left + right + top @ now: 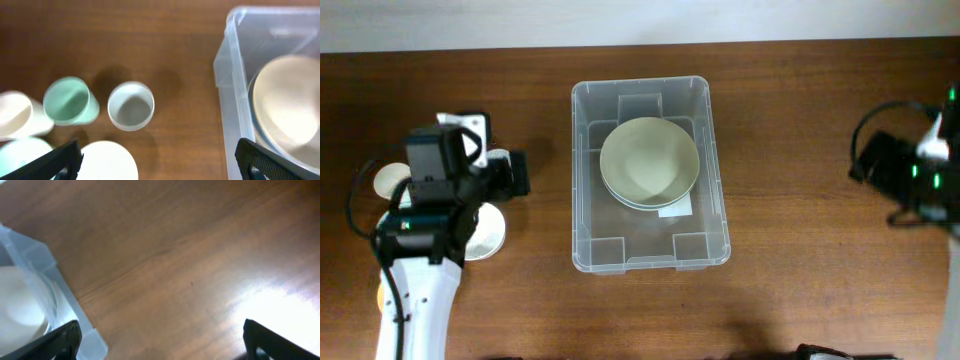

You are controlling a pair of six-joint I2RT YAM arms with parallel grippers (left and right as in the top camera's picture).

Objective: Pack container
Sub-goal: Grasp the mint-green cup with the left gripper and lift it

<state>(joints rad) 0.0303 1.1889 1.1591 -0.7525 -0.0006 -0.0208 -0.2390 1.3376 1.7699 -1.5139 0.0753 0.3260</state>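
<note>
On the table (800, 300) your container (620, 235) sits centred, mouth up, long axis running near-to-far, stacked bowls (649, 158) in its far half, to the right of your nearer left gripper (160, 167), whose jaws are spread and empty above loose cups (131, 106), while the right gripper (160, 342), likewise released, hangs well apart.

Views from my remote station. A dark, wood-grain tabletop (800, 150) fills the overhead view, and a pale strip (640, 20) runs beyond its far edge. In the left wrist view I see a green cup (70, 100) and a white cup (131, 106) just beside each other. A cream cup (12, 114) sits next to the green one at the frame's edge. A white dish (107, 161) lies near them, cropped. Pale green bowls (648, 158) sit stacked inside the container (620, 235).
</note>
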